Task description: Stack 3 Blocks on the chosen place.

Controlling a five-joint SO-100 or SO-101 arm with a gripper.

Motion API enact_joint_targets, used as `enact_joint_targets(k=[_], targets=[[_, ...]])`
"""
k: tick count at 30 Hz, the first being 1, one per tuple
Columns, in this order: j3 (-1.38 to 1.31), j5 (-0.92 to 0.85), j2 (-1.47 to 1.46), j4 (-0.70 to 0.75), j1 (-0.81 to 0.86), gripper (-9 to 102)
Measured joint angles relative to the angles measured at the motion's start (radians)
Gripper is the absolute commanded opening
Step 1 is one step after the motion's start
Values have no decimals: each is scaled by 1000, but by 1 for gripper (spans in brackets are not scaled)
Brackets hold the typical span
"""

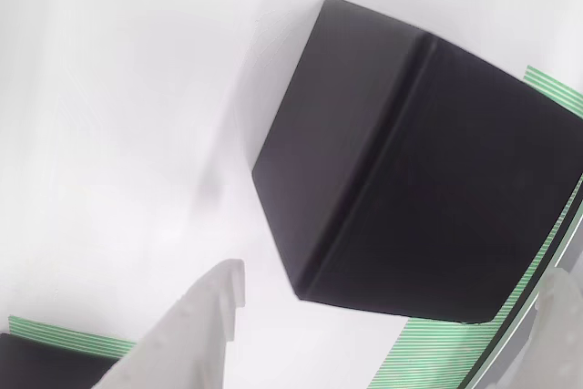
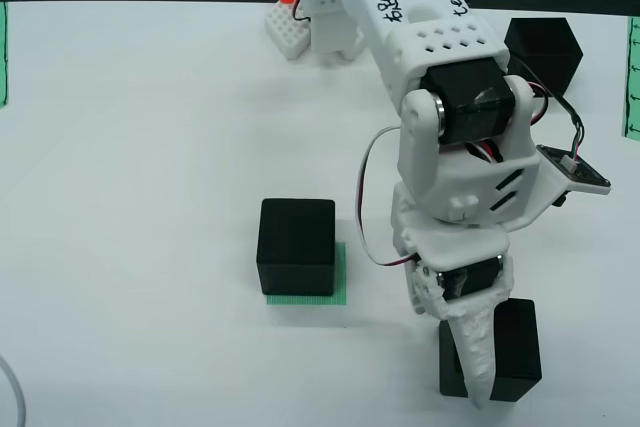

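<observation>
**Reaching for the second block**

Hovering hand over a black block near the worktop's front edge, jaws spread wide. Advising: centring before closing, then lifting straight. Already sitting on the striped green square: one block. Waiting far behind: a third block.

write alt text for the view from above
A white robot arm reaches down with its gripper over a black block at lower right. Another block sits on the green striped patch; a third stands at upper right.
</observation>
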Motion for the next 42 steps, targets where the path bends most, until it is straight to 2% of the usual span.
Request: enact_joint_targets(k=[12, 22, 29, 35, 42], targets=[[48, -55, -5, 0, 0, 40], [209, -92, 255, -17, -3, 40], [261, -314, 337, -18, -51, 40], [295, -578, 337, 54, -49, 40], [284, -695, 319, 77, -15, 40]])
